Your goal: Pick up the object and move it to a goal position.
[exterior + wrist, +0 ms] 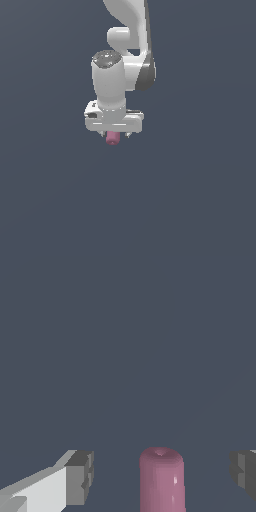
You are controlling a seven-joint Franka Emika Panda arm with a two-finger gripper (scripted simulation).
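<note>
The object is a small pink-magenta stubby cylinder with a rounded end (113, 139). In the exterior view it pokes out just below my white gripper (115, 134), which points straight down over it. In the wrist view the cylinder (161, 481) stands between the two grey finger pads (80, 476). There is a clear gap on each side of it. The gripper (161, 472) is open and straddles the cylinder without touching it. The upper part of the cylinder is hidden behind the hand in the exterior view.
The ground is a plain dark blue-grey surface (200, 200) all around. The white arm (127, 45) rises above the gripper. No goal marker shows.
</note>
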